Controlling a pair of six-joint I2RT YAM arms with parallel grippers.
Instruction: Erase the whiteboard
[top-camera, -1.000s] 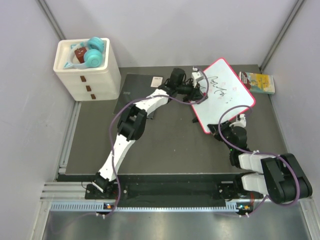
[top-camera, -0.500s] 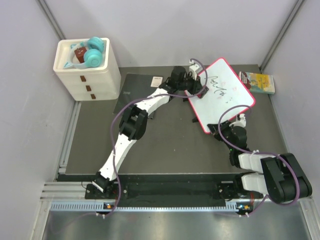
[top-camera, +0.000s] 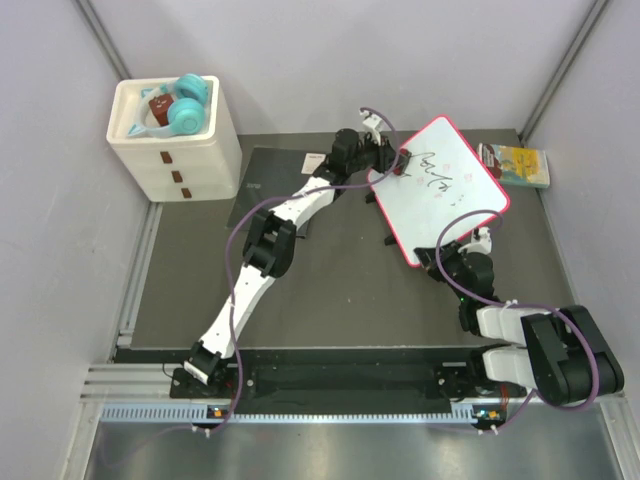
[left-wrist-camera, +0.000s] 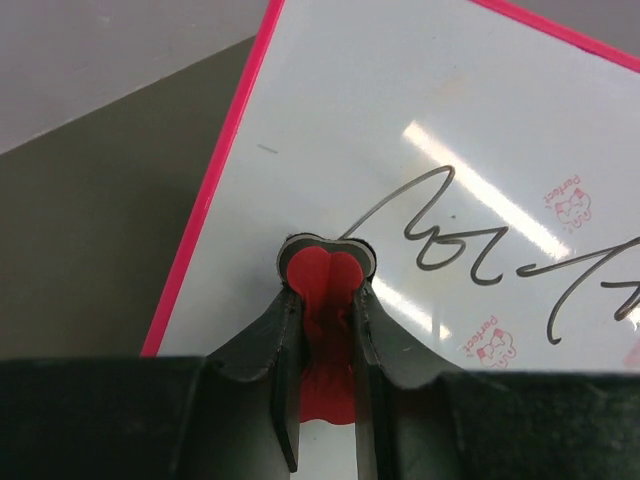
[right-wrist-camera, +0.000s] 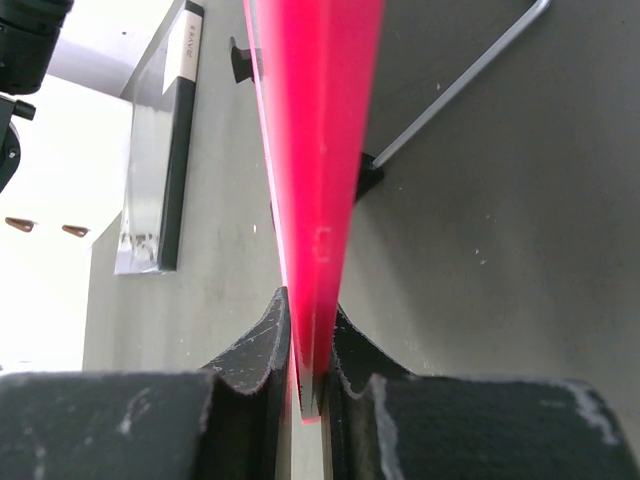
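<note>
Two grips: right hand (right-wrist-camera: 308, 335) clamps the whiteboard (top-camera: 452, 205) edge-on; left hand (left-wrist-camera: 321, 302) pinches a red eraser (left-wrist-camera: 320, 268) against it.

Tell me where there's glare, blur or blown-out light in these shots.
Left wrist: two bright glare streaks cross the whiteboard, but the writing and the red eraser are sharp. Right wrist: the whiteboard's pink edge, very close to the lens, is smeared out of focus, and the far left is blown out to white. Top external: even light, soft shadows, no obvious blur.
</note>
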